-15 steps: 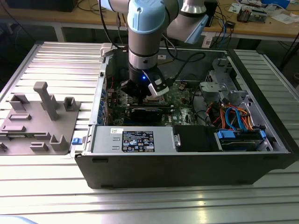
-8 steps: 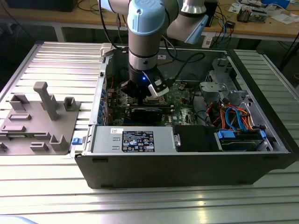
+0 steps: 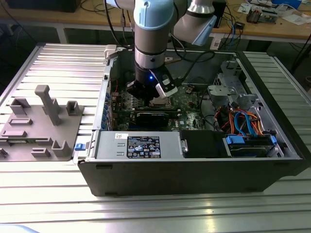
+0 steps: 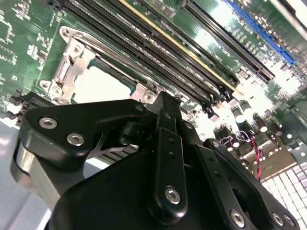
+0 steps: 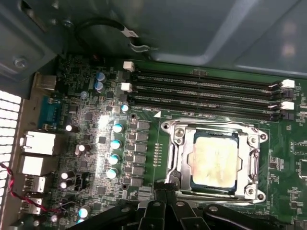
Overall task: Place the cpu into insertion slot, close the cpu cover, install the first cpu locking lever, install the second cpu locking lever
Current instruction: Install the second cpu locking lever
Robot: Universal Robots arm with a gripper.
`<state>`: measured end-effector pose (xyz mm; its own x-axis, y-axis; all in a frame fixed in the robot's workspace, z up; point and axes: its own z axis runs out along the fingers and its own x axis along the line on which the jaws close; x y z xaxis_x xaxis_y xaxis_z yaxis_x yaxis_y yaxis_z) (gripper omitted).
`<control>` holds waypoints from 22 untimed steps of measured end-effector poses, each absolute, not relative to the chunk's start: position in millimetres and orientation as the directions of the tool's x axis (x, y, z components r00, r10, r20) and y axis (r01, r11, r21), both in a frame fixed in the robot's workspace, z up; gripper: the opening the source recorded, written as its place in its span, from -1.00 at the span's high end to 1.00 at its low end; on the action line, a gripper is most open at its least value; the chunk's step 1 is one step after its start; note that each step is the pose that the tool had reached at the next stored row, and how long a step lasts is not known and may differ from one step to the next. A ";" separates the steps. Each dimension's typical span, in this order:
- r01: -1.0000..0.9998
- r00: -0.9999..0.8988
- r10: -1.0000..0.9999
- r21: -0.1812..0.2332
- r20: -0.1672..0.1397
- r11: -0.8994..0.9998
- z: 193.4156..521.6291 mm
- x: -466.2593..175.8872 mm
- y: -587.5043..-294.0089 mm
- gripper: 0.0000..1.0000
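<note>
1. One arm, wrist pointing straight down into the open PC case [image 3: 194, 165] on the ribbed desk [image 3: 53, 63], so the pincer [image 3: 158, 94] hangs right above the socket area of the board [image 3: 189, 109].
2. Grey fixture block [image 3: 41, 126] sits on the desk at the exterior view's left, well apart from the case; nothing on it looks in use.
3. CPU [image 5: 214, 156] already lies flat in the slot [image 5: 187, 184], silver top up, inside the grey rim.
4. Cover [image 5: 254, 160] frames the chip, apparently folded down around it; can't tell whether either lever is latched.
5. Pincer [image 4: 165, 108] in the second wrist view: linkage tips drawn together, clenched, nothing between them. It sits just beside the socket edge.
6. RAM slots [image 5: 206, 93] run along the socket's far side.
</note>
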<state>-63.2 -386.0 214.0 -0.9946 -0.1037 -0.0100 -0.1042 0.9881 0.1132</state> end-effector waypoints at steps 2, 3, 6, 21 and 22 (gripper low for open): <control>-0.104 -0.995 -0.104 0.110 -0.006 0.988 213.9 -56.1 -385.1 0.79; -0.104 -0.995 -0.104 0.109 -0.005 0.989 213.9 -52.6 -384.2 0.79; -0.103 -0.995 -0.104 0.097 0.001 0.990 214.0 -43.4 -378.2 0.79; -0.103 -0.995 -0.103 -0.002 0.017 0.995 214.0 -17.1 -339.4 0.79; -0.103 -0.995 -0.103 -0.004 0.018 0.995 214.3 -17.1 -338.7 0.79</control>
